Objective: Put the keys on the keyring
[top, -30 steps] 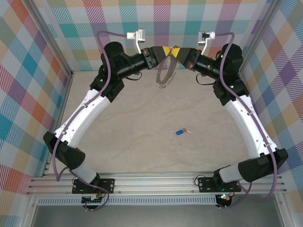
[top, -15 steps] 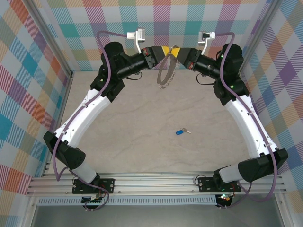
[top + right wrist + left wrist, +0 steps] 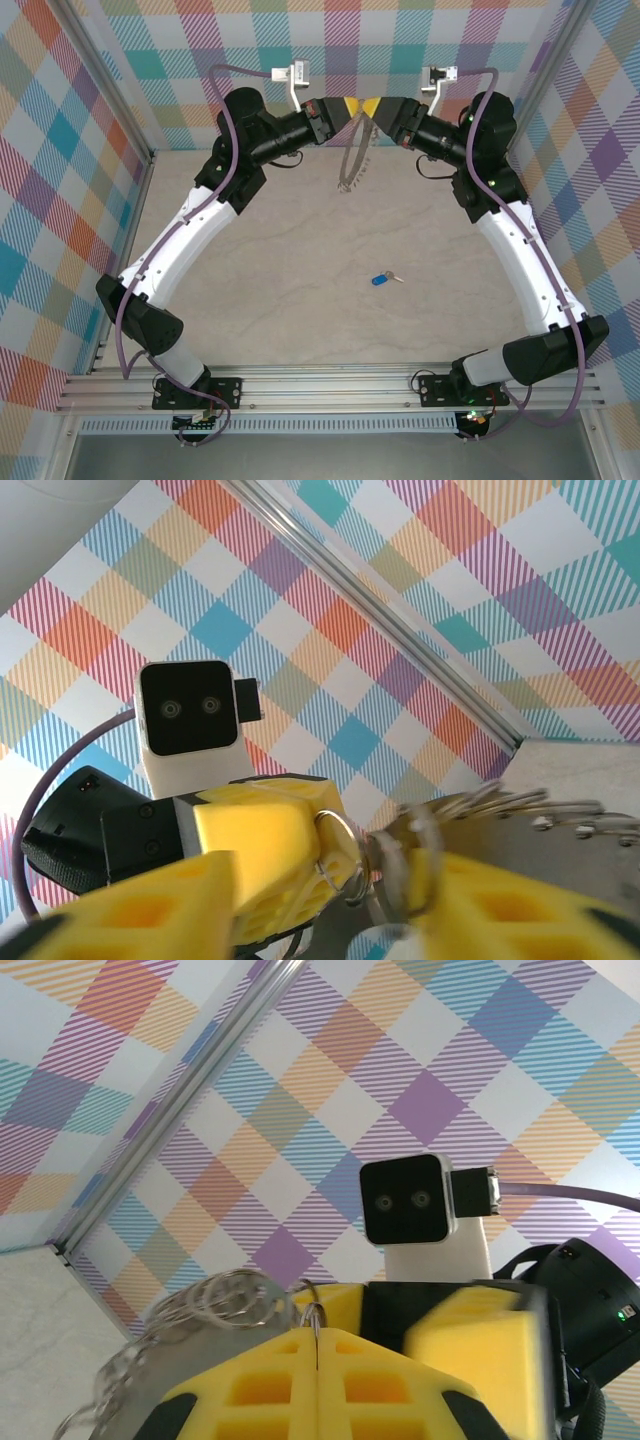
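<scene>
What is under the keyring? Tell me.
The keyring hangs in the left gripper over bare table; the key lies apart, nearer the bases. The table right beneath its links is covered by them.

A robotics lab test cell: checked walls (image 3: 60, 150), aluminium rails (image 3: 330, 385), two bolted-down arms (image 3: 185, 235).

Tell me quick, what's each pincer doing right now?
Left pincer: closed, holding the keyring by its rim.
Right pincer: open, holding nothing.
</scene>
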Available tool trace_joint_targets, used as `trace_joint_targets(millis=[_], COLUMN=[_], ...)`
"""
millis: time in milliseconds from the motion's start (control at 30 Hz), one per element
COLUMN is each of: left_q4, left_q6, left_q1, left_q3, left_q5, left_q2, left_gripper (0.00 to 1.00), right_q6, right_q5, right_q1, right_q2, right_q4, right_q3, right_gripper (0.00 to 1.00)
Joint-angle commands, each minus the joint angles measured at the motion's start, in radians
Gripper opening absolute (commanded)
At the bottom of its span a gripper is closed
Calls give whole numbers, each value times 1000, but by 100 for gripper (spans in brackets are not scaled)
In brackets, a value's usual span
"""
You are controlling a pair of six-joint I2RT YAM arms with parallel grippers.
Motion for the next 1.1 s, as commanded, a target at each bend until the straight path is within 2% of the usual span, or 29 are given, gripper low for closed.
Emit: trace_joint_targets(millis=[0, 133, 300, 600, 800, 933, 1067], left_q4=[25, 4, -31, -117, -167, -187, -194], left_q6=[17, 49, 92, 163, 181, 187, 187], left_q1=[3, 2, 3, 4, 4, 4, 3], left_q3=[24, 20, 46, 160, 239, 262, 273], left_q5=[-23, -32, 0, 138, 228, 250, 263], left_q2=[-10, -24, -17, 34, 67, 74, 77], left_gripper=[0, 0, 0, 0, 0, 0, 0], right_q6=[3, 15, 20, 10, -30, -38, -58], right_q5=[12, 23, -16, -181, -239, -278, -300], right_q1=[-47, -120, -139, -137, -135, -125, -103], right_q2=[-54, -121, -136, -49, -11, -4, -4], right_q4=[14, -14, -18, 4, -9, -2, -14], right_q3=[-18, -82, -80, 48, 101, 116, 124], right_gripper=[70, 79, 78, 65, 53, 45, 41])
